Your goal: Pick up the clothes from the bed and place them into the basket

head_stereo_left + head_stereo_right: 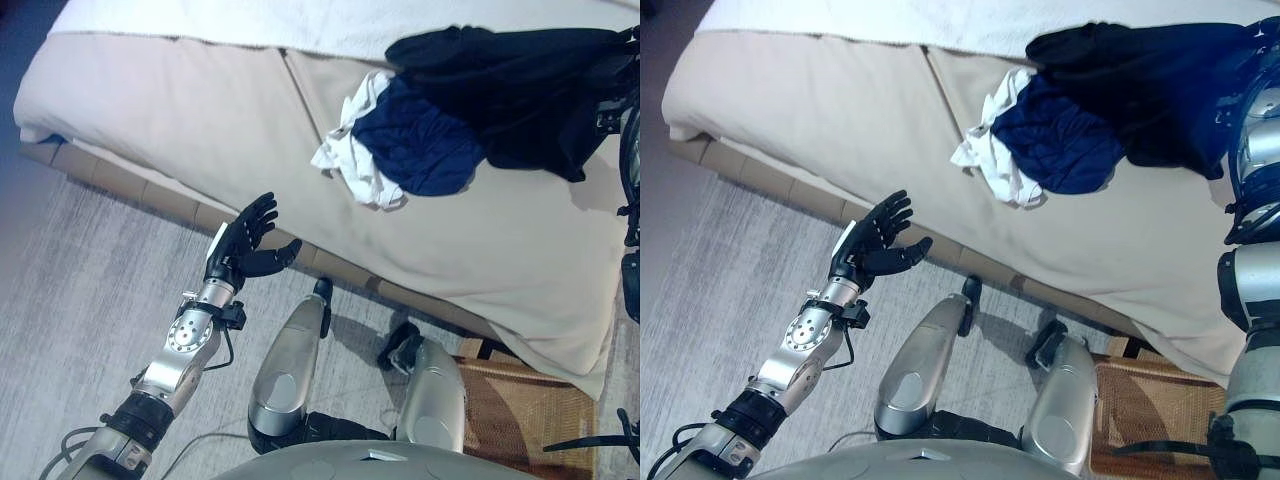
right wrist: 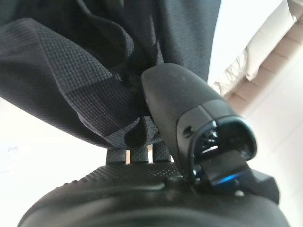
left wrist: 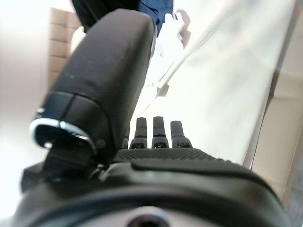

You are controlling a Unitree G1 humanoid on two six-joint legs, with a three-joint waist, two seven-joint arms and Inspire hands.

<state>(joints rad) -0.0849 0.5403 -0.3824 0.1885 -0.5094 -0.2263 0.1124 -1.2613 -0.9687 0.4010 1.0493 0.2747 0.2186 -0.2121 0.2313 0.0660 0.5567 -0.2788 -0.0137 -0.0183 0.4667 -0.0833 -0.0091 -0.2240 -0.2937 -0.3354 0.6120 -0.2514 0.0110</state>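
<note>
Black garment (image 2: 61,90) pinched by right hand (image 2: 189,118); left hand (image 1: 245,238) spread beside bed (image 1: 180,120); basket (image 1: 1145,410) on floor.

right hand (image 2: 142,194) close up, thumb and fingers (image 2: 137,153) pinching black cloth (image 2: 71,90), pale bed (image 2: 236,28) beyond

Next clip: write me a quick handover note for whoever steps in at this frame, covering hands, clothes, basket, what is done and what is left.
Left hand: open, empty, held over the floor beside the bed.
Right hand: its wrist view shows the thumb and fingers closed on the black garment; in the head views the hand itself is hidden at the right edge.
Clothes: black garment held up in the right hand; navy garment and white garment lie in one pile on the bed.
Basket: wicker, on the floor by the bed's corner; no clothes visible in the part shown.
Done: black garment grasped. Left: carry it to the basket, then the navy and white pieces.
</note>
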